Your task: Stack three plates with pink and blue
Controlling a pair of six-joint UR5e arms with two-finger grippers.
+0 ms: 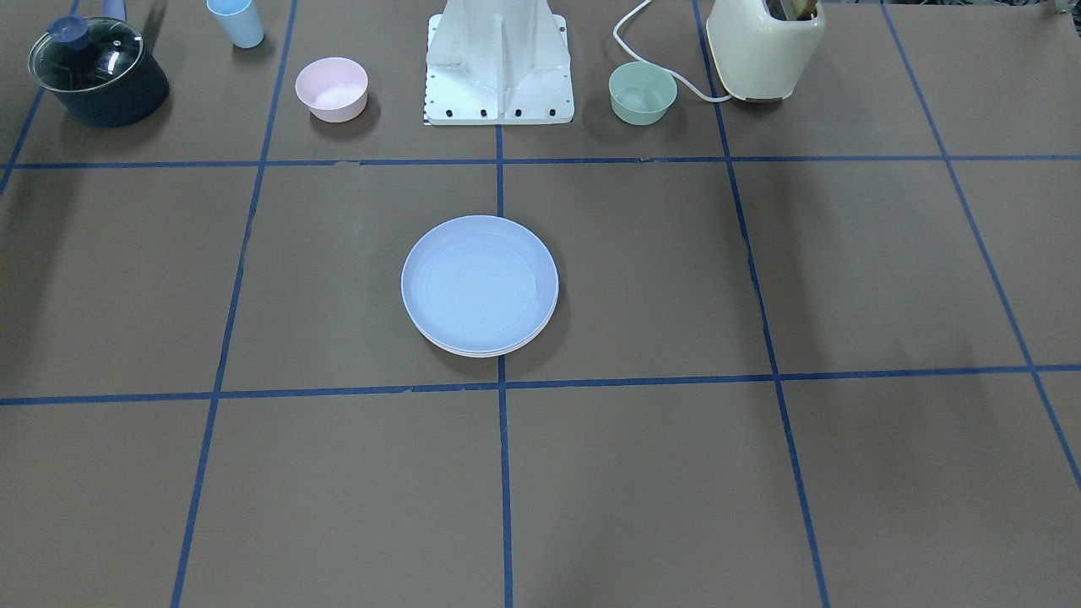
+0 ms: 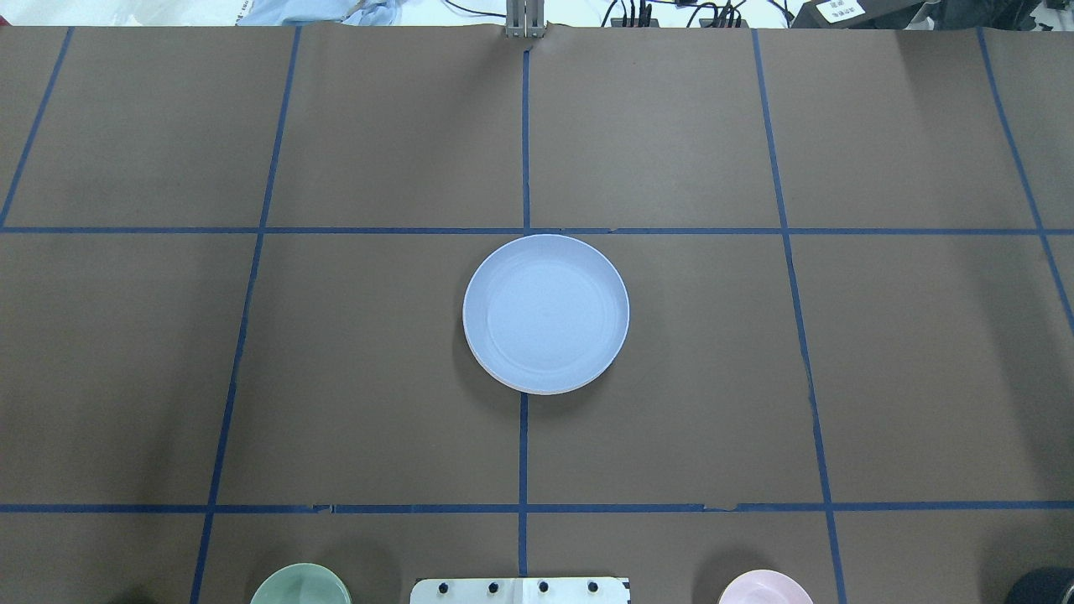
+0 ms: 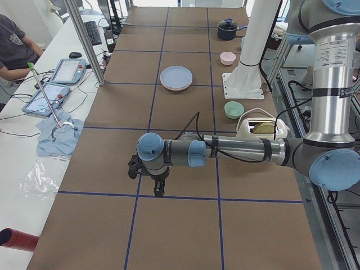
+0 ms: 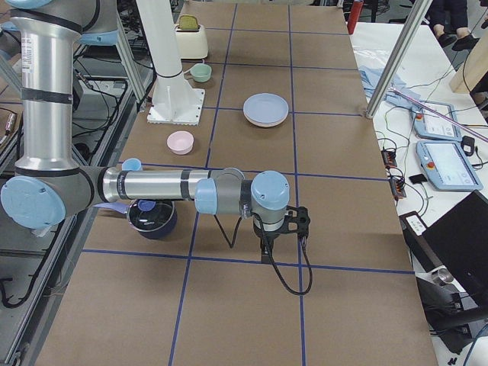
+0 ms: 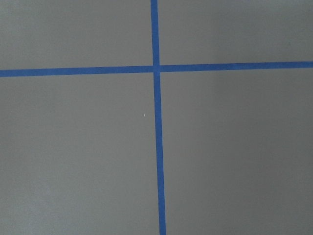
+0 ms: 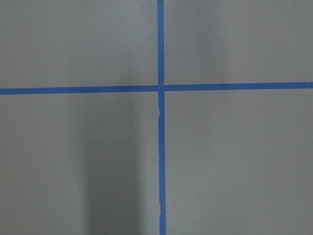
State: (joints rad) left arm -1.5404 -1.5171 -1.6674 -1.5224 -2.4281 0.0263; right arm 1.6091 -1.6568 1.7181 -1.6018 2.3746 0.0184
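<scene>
Plates [image 1: 479, 285] are stacked at the centre of the table [image 1: 760, 473], with the blue plate [image 2: 545, 315] uppermost. The pink plate [image 1: 481, 354] is resolved as a rim beneath in the front-facing view. The left gripper [image 3: 159, 190] and right gripper [image 4: 265, 250] are shown only in the side views, so it cannot be told whether the fingers are apart or together.

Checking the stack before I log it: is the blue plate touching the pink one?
Touching. Front-facing view: blue plate sits directly on pink plate, no gap.

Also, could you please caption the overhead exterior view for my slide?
Blue plate tops the centred stack; green bowl and pink bowl flank the robot base.
</scene>
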